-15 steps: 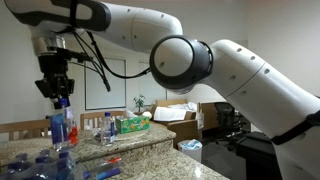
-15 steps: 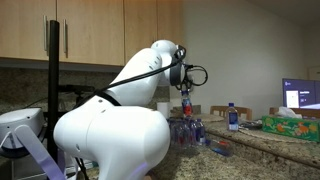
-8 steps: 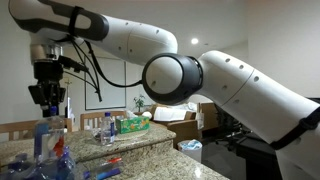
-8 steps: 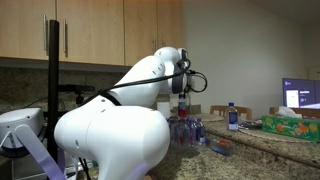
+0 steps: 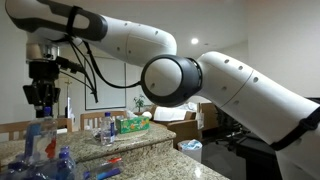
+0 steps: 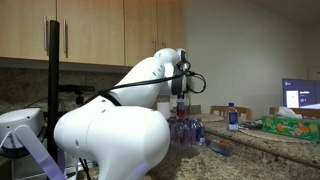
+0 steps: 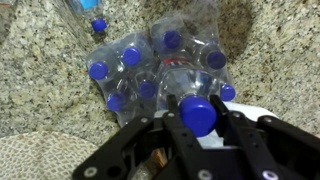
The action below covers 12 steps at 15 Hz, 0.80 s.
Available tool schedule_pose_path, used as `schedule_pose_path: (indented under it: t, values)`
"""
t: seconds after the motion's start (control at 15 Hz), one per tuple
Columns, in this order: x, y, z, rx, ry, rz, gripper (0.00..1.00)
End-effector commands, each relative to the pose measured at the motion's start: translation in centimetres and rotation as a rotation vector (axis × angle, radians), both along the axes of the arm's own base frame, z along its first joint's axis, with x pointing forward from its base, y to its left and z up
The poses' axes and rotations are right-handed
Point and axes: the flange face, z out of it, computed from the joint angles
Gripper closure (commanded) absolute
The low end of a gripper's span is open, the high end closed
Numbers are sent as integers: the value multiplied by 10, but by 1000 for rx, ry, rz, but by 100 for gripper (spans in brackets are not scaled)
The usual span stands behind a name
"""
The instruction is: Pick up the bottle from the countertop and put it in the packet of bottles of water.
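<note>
My gripper (image 5: 40,97) (image 6: 181,93) is shut on the neck of a clear water bottle (image 5: 37,135) with a blue cap and holds it upright over the plastic-wrapped packet of water bottles (image 5: 50,163) (image 6: 186,131) on the granite countertop (image 5: 150,150). In the wrist view the blue cap of the bottle (image 7: 197,115) sits between my two fingers (image 7: 198,100). The packet (image 7: 140,65) lies right below, with several blue caps showing. The bottle's lower part hangs among the packet's bottle tops.
Another lone bottle (image 5: 108,126) (image 6: 232,116) stands on the counter, beside a green tissue box (image 5: 131,124) (image 6: 291,124). A small red and blue item (image 5: 110,160) (image 6: 220,148) lies near the packet. A loose bottle (image 7: 90,15) lies past the packet. Wall cabinets (image 6: 110,30) hang above.
My gripper has moved the bottle slightly sideways and down and still holds it above the packet. It has kept its grip throughout.
</note>
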Motion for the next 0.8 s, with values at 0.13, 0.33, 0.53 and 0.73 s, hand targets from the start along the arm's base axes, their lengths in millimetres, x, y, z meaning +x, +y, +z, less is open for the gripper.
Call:
schedule_pose_path:
  t: [0.13, 0.33, 0.53, 0.73]
  values:
    - [-1, 0, 11, 14, -25, 4, 89]
    - [-9, 4, 6, -10, 14, 24, 89]
    - [-16, 12, 5, -23, 24, 28, 89]
    - [-16, 17, 1, -26, 19, 25, 89]
